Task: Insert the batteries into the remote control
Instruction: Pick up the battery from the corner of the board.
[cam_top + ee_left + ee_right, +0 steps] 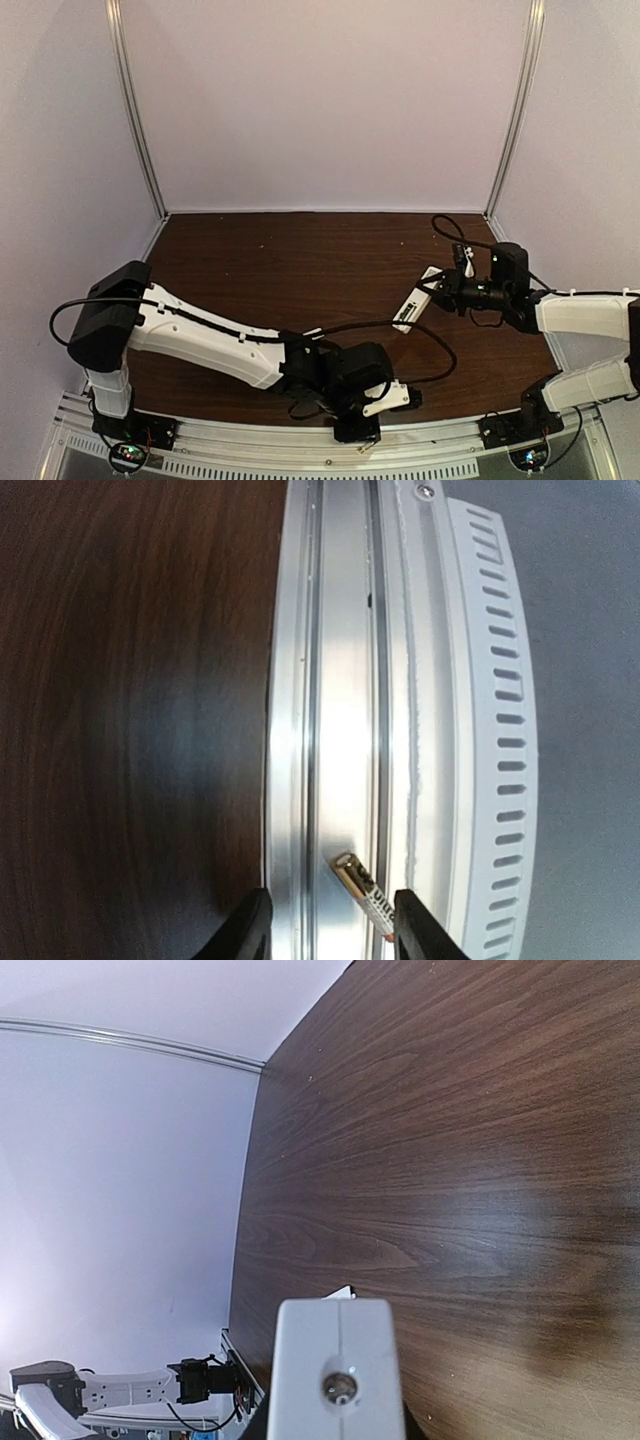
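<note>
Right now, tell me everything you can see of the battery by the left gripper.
The battery is a thin gold metallic cylinder with dark print on the half nearer the camera. It lies flat and slanted on the aluminium rail, between the left gripper's open fingers, its printed end close to one of them; whether they touch is unclear.

One slim white rectangular plastic remote control (412, 303) and one small gold-brown metallic cylindrical battery (362, 895) are in sight. Two white-and-black robot arms show, the left arm (200, 335) and the right arm (585, 315), with one dark brown wood-grain table (300, 250) and one silvery aluminium rail (340, 680)
</note>
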Action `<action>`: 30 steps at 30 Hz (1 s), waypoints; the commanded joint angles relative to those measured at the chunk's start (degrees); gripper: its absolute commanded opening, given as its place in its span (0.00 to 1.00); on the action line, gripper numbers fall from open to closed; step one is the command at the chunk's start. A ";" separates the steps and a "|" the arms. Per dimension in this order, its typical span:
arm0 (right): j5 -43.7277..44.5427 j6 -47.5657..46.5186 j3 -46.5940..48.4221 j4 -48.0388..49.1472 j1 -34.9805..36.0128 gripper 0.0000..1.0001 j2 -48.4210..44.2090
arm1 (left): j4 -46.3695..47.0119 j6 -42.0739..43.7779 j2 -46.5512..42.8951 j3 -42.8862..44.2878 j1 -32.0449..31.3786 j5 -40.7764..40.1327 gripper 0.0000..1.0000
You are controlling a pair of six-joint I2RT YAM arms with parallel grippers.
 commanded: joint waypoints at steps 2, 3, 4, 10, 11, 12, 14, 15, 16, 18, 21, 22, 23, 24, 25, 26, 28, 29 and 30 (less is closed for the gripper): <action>-0.39 -1.89 -1.05 -2.58 -0.60 0.00 -3.26 | -3.02 1.61 2.24 1.75 -2.52 -2.38 0.44; -0.36 -1.80 -1.27 -2.77 -0.61 0.00 -3.69 | -3.80 1.59 2.60 1.95 -2.83 -3.39 0.44; -0.31 -1.71 -1.47 -2.97 -0.62 0.00 -4.06 | -4.31 1.61 2.88 2.13 -3.20 -4.05 0.44; 0.08 -1.61 -2.29 -4.26 -0.60 0.00 -6.55 | -6.88 0.28 5.05 3.37 -4.45 -6.96 0.43; 0.13 -1.60 -2.33 -4.64 -0.64 0.00 -7.01 | -7.37 -0.02 5.47 3.54 -4.51 -7.30 0.41; 0.18 -1.62 -2.40 -4.90 -0.65 0.00 -7.39 | -7.90 -0.49 5.82 3.78 -4.55 -7.86 0.39; 0.12 -1.53 -2.64 -5.04 -0.60 0.00 -8.03 | -8.81 -1.06 6.23 4.23 -4.58 -8.99 0.34; 0.06 -1.29 -3.04 -4.59 -0.62 0.00 -8.23 | -9.31 -1.38 6.30 4.48 -4.55 -9.63 0.32; -0.06 -0.93 -3.31 -4.15 -0.64 0.00 -8.41 | -9.71 -1.85 6.40 4.67 -4.55 -10.57 0.29; -0.52 -0.13 -4.05 -2.62 -0.60 0.00 -8.50 | -10.43 -2.35 6.55 5.02 -4.57 -11.18 0.24; -1.07 1.10 -4.86 -0.36 -0.59 0.00 -8.28 | -11.99 -3.06 6.73 5.55 -4.47 -14.19 0.16; -1.23 1.33 -4.99 0.21 -0.59 0.00 -8.18 | -12.73 -3.43 6.74 5.88 -4.35 -14.48 0.14; -1.38 1.72 -5.16 1.23 -0.57 0.00 -7.94 | -13.38 -3.87 6.74 6.03 -4.18 -14.57 0.11; -1.49 2.22 -5.37 2.28 -0.48 0.00 -7.61 | -13.81 -4.13 6.70 6.14 -4.01 -14.18 0.08; -1.60 2.57 -5.37 3.09 -0.37 0.00 -7.17 | -14.17 -4.53 6.21 6.08 -3.77 -13.96 0.06; -1.69 2.72 -5.21 3.68 -0.13 0.00 -6.61 | -14.17 -5.12 5.57 5.89 -3.54 -13.75 0.02; -1.71 3.65 -5.32 6.22 0.47 0.00 -5.50 | -13.51 -6.25 3.21 4.89 -2.54 -12.32 0.00; -1.71 4.32 -5.28 7.64 1.01 0.00 -4.80 | -12.95 -7.13 1.26 4.11 -1.70 -12.20 0.00; -1.66 4.64 -5.10 8.94 1.56 0.00 -4.00 | -12.27 -7.85 -0.84 3.26 -0.63 -10.00 0.00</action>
